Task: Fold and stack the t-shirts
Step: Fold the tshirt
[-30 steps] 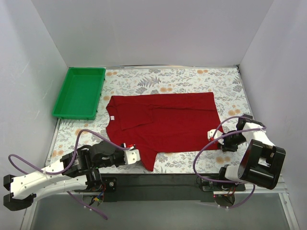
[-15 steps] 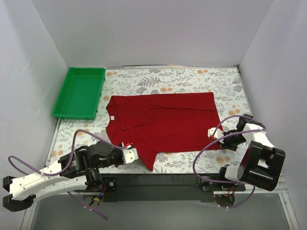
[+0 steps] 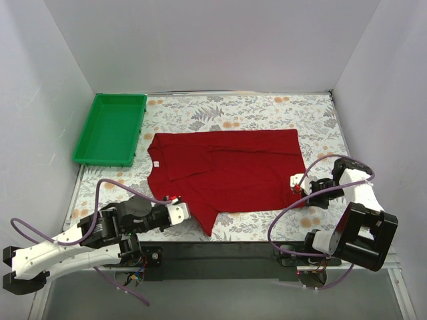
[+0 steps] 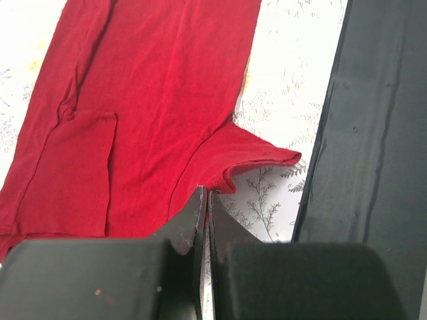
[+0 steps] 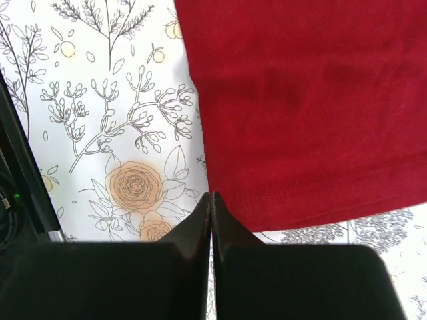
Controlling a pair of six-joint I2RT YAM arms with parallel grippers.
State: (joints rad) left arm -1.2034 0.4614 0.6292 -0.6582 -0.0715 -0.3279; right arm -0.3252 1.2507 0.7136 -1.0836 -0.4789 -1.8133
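Lying flat just right of the green tray (image 3: 110, 130), the dark red t-shirt (image 3: 230, 173) is spread for folding; the left gripper (image 4: 203, 195), nearer than the tray, is closed on a sleeve hem, seemingly to lift it; the right gripper (image 5: 211, 195), farthest from the tray, pinches the bottom hem corner; the white neck label (image 3: 156, 161) is too small to read.

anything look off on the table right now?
Nothing spilled or damaged. The t-shirt lies flat but uneven: the far sleeve is folded in over the body, while the near sleeve sticks out toward the near edge. The green tray holds nothing.
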